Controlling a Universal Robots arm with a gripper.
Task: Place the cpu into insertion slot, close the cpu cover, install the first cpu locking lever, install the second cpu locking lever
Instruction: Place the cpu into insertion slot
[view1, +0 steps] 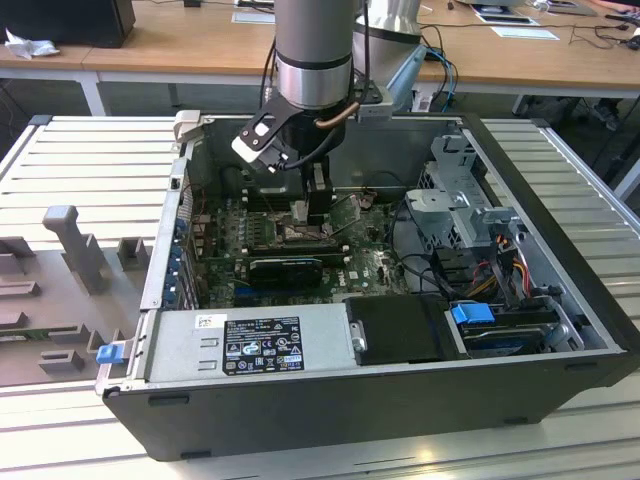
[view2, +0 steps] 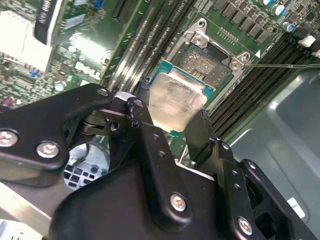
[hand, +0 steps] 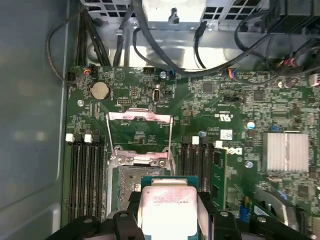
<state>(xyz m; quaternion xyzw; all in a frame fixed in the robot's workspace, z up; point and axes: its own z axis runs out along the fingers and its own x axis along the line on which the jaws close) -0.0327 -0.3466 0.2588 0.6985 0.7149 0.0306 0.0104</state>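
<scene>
I am on step 1 of 4: getting the cpu (view2: 176, 97) into the insertion slot (view2: 210, 62). My gripper (view2: 172, 112) is clamped on the chip, 1 finger on each of 2 opposite edges, silvery face up. It hangs low inside the open computer case (view1: 560, 330), over the green motherboard (hand: 200, 110). In both wrist views the chip overlaps the near edge of the slot rather than sitting square in it, and most of the slot's grey centre is bare beyond it, so I judge it not yet seated. I cannot tell whether its underside touches the frame. The cpu cover (hand: 140, 116) stands flipped open on the far side of the slot, and a thin metal rod (view2: 280, 65), probably 1 of the 2 locking levers, juts clear to the side, so nothing blocks the opening. Seating the chip, as I read it, calls for centring it over the slot, squaring its edges to the frame, and keeping it level, since a tilted or offset chip could press on the contacts.
</scene>
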